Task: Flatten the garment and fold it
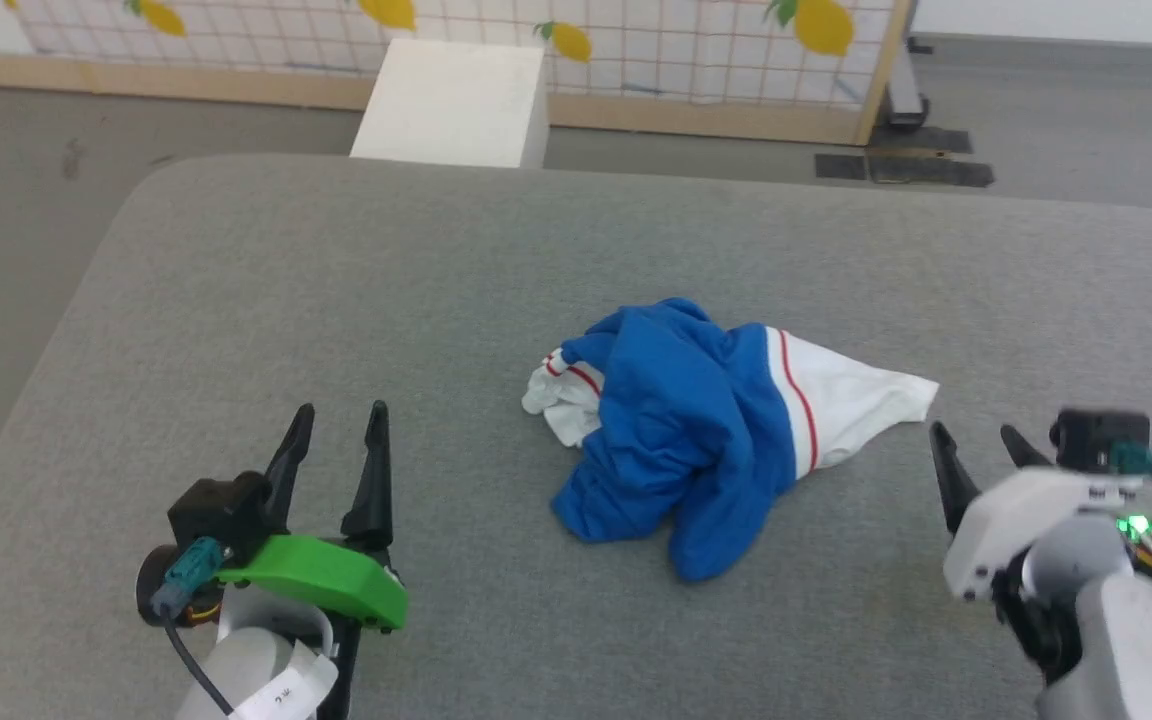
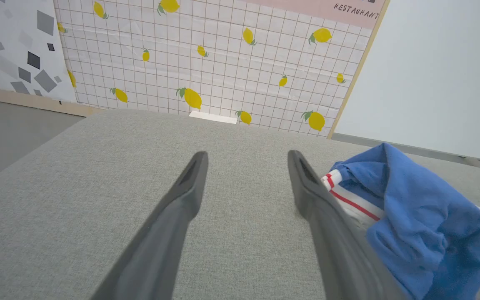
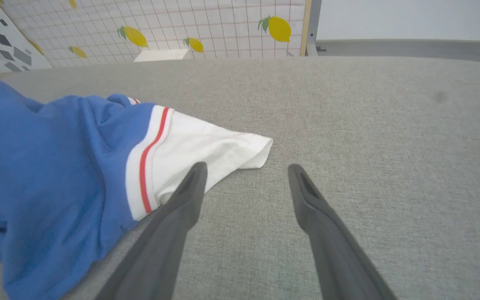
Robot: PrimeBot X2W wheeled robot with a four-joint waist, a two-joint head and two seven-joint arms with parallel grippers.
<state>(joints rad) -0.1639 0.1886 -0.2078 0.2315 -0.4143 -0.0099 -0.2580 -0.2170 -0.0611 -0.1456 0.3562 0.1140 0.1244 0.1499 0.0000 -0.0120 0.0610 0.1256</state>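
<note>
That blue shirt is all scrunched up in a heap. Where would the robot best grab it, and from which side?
Probably the white sleeve: it sticks out flat from the crumpled garment, pointing at the open right gripper. Coming in low from the robot's right, one finger could slide under its free cuff edge.

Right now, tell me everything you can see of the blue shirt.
The garment is a bright blue, soft-looking jersey shirt, crumpled in a heap and not flattened. One white sleeve, edged with a thin red stripe, lies spread toward the open right gripper, which stands apart from it. Another white, red-striped part is bunched at its left side. It rests on the gray fabric surface.
</note>
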